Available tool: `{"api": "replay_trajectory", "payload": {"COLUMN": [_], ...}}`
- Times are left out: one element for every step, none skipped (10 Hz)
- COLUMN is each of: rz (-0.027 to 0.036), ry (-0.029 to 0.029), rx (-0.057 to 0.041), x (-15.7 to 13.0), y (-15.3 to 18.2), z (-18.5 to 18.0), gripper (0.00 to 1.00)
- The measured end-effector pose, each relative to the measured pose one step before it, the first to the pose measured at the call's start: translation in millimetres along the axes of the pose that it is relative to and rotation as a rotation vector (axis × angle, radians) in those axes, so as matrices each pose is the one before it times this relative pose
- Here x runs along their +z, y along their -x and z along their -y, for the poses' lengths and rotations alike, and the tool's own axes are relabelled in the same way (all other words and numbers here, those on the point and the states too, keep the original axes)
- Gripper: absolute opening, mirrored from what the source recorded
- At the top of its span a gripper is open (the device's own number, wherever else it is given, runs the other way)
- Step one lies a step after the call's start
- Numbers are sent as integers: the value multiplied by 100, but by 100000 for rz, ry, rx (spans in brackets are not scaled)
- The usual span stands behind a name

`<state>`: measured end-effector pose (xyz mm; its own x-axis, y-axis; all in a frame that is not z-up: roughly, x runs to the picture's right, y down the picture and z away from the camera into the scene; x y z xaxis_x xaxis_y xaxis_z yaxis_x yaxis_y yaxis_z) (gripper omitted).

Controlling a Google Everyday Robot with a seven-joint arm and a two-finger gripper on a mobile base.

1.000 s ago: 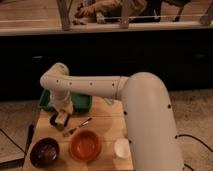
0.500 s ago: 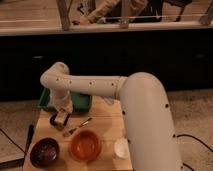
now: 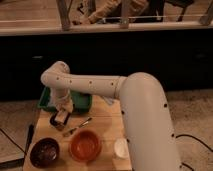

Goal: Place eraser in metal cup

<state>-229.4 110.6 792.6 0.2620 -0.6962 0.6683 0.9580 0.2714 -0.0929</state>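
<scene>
One pincer (image 3: 61, 118) hangs low over the worktop (image 3: 102, 127), right at the cup (image 3: 56, 120). I cannot tell its grip. I go slow and stay straight above.

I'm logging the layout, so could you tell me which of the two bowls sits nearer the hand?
The dark brown bowl at the table's front left corner; the orange bowl sits further right. The hand hovers just behind them.

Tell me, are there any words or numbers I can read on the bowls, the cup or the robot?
None: no words, numbers or signs can be read anywhere here.
The orange bowl, the dark bowl and the white cup look plain.
The green tray shows no label.
The pincer hangs low over the wooden table, near the tray.
</scene>
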Motion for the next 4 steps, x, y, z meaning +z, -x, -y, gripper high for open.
{"api": "replay_trajectory", "payload": {"rz": [126,91,86,53], "ry": [68,-47,-28,-60], "rx": [203,145,-21,117], "x": [9,3,33,-15], "y": [-88,-54,-45,-103], "z": [18,77,88,12], "gripper": [3,3,3,3]}}
